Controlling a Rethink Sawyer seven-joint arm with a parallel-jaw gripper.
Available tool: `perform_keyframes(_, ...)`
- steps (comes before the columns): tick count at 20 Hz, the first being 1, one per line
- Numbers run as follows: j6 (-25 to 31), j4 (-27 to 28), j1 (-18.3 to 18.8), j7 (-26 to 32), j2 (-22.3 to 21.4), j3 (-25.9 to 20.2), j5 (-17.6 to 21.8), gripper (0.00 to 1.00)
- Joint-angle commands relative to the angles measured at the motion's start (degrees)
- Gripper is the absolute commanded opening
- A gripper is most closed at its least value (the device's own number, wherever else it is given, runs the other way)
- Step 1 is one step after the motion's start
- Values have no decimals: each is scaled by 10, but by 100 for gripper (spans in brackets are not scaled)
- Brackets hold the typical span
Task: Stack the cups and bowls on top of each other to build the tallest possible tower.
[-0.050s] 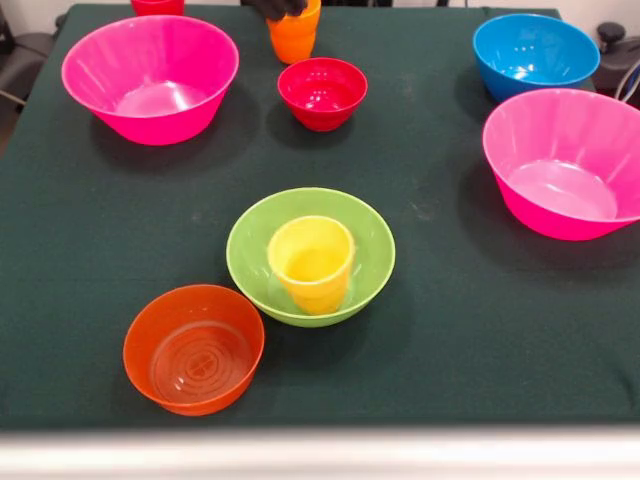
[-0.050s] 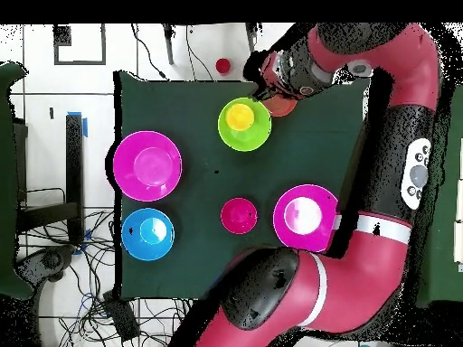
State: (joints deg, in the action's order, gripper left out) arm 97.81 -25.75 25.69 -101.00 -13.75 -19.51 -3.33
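- Glossy, smooth plastic is shown by the lime-green bowl [image 1: 365, 262] and the yellow cup [image 1: 311, 262] standing inside it.
- Just beside that bowl, a translucent-looking, shiny finish with moulded rings is seen on the orange bowl [image 1: 194, 349].
- Bright highlights are carried by the pink bowls [image 1: 150, 78], blue bowl [image 1: 535, 53] and crimson bowl [image 1: 322, 92].
- A matt, dark, possibly cloth-like surface is presented by the table [image 1: 470, 330].

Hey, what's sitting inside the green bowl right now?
A yellow cup stands upright inside the green bowl, open end up, and looks empty. The cup covers the middle of the bowl's floor, so anything under it can't be seen.
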Motion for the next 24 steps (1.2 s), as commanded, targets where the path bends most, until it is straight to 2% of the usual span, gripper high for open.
perform_keyframes(1,-240,-23,-43,70,24,56,147,0)
perform_keyframes(2,-272,-22,-48,50,31,62,158,0)
perform_keyframes(6,-275,-12,-61,1,50,69,169,0)
perform_keyframes(10,-302,-17,-68,3,60,74,173,0)
perform_keyframes(15,-307,-77,-78,-4,36,97,160,0)
perform_keyframes(17,-326,-106,-82,-10,29,107,155,0)
perform_keyframes(21,-309,-147,-78,-2,15,95,126,0)
perform_keyframes(24,-307,-167,-76,-2,10,98,121,0)
